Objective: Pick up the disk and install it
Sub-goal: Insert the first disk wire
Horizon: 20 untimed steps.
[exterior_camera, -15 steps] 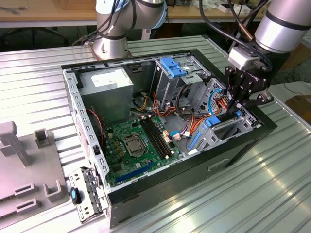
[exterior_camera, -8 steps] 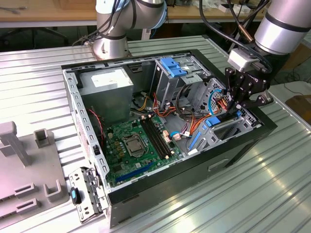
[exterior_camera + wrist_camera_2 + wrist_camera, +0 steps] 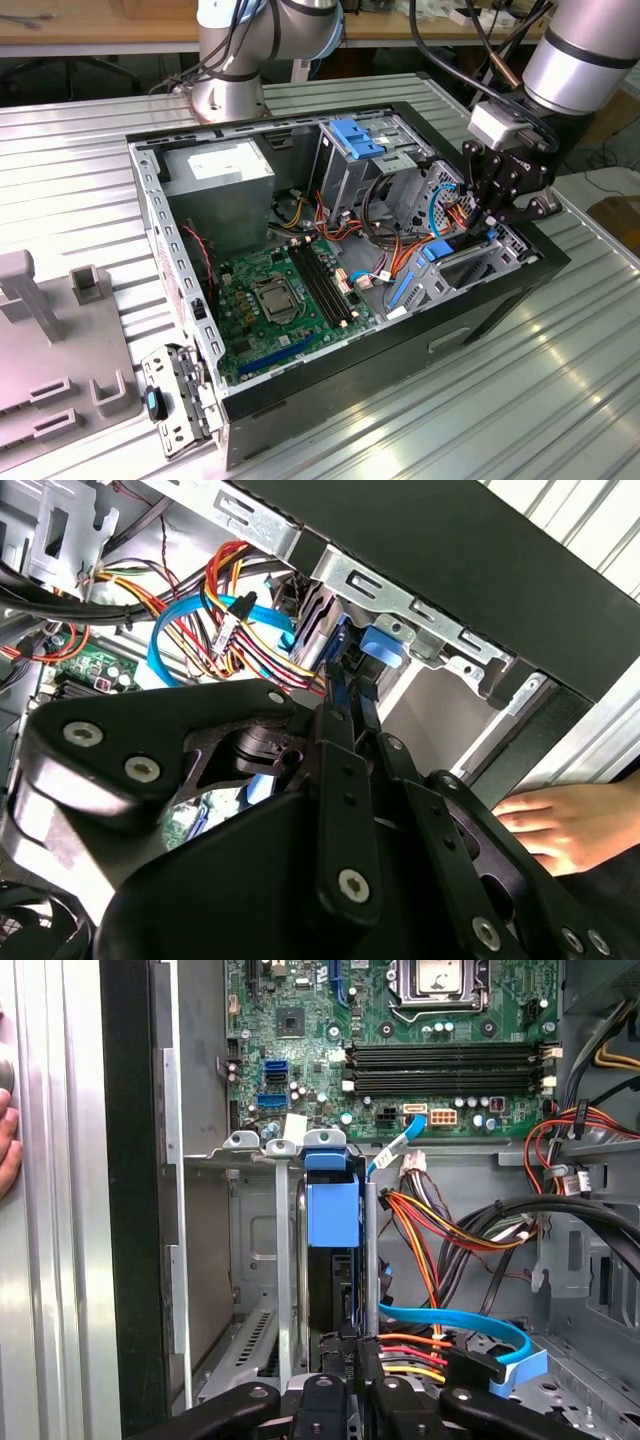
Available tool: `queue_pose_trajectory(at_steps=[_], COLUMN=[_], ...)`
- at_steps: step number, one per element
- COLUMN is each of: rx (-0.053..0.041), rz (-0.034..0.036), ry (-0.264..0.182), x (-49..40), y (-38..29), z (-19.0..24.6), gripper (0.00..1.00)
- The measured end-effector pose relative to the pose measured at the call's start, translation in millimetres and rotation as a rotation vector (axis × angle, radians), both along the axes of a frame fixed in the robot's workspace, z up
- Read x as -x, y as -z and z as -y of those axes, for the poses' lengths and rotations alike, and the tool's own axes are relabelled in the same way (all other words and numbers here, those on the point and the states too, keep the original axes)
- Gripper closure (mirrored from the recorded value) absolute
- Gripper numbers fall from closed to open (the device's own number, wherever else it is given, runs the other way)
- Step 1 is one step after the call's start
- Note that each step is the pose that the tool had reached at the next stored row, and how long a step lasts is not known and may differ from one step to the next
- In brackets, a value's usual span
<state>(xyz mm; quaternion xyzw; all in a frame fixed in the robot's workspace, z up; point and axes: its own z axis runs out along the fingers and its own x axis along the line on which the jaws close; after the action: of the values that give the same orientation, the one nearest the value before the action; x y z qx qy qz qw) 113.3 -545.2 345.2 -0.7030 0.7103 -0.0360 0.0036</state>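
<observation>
The gripper (image 3: 487,225) hung over the right end of the open black metal computer case (image 3: 400,350), as the exterior view showed it, with the arm coming down from that view's far right. In both wrist views its black fingers (image 3: 322,1390) stood narrow and close together, pinching the thin edge of the disk (image 3: 333,1215), a flat dark grey hard drive framed by a bright blue plastic carrier. The disk stood on edge, partly inside a bare silver metal drive bay (image 3: 250,1260) at that end of the case, its blue end pointing away from the gripper (image 3: 345,1348) towards the green motherboard (image 3: 450,1020). In the second wrist view a strip of the blue carrier showed just past the tips of the gripper (image 3: 348,715). A light blue flat cable (image 3: 460,1322) and a bundle of red, orange and yellow wires (image 3: 430,1220) lay just beside the bay. Farther left inside the case sat a grey metal power supply box (image 3: 215,175) and a paler blue plastic bracket (image 3: 358,135). The case lay on a ribbed silver tabletop (image 3: 560,400), and a small silver metal plate with a blue tab (image 3: 170,400) lay on it near the case's near left corner. A person's hand (image 3: 560,820) rested just outside the case's black wall.
</observation>
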Motion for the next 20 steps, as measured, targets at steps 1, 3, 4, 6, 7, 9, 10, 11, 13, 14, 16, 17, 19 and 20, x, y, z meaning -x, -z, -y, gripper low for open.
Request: queue_pose_trajectory(at_steps=[1, 3, 4, 6, 7, 9, 10, 11, 13, 14, 16, 17, 19, 20], rx=[-0.0002, -0.0008, -0.0010, -0.0018, -0.0021, -0.0020, -0.0016, -0.0017, -0.0015, -0.0015, -0.0017, -0.0017, -0.0025, -0.0027], rz=[0.0000, 0.0000, 0.0000, 0.0000, 0.0001, 0.0001, 0.0001, 0.0000, 0.0000, 0.0000, 0.0001, 0.0001, 0.0001, 0.0001], ry=[0.000, 0.000, 0.000, 0.000, 0.000, 0.000, 0.000, 0.000, 0.002, 0.002, 0.004, 0.010, 0.017, 0.020], x=[0.0, 0.0, 0.0, 0.0, 0.0, 0.0, 0.0, 0.0, 0.0, 0.0, 0.0, 0.0, 0.0, 0.0], y=[0.8, 1.3, 1.3, 0.8, 0.6, 0.4, 0.1, -0.3, -1.9, -2.2, -2.6, -2.6, -2.6, -2.6], z=[0.0, 0.0, 0.0, 0.0, 0.0, -0.1, 0.0, 0.0, 0.0, 0.0, 0.0, 0.0, 0.0, 0.0], gripper=[0.84, 0.84, 0.84, 0.84, 0.84, 0.84, 0.84, 0.84, 0.84, 0.84, 0.84, 0.84, 0.84, 0.84])
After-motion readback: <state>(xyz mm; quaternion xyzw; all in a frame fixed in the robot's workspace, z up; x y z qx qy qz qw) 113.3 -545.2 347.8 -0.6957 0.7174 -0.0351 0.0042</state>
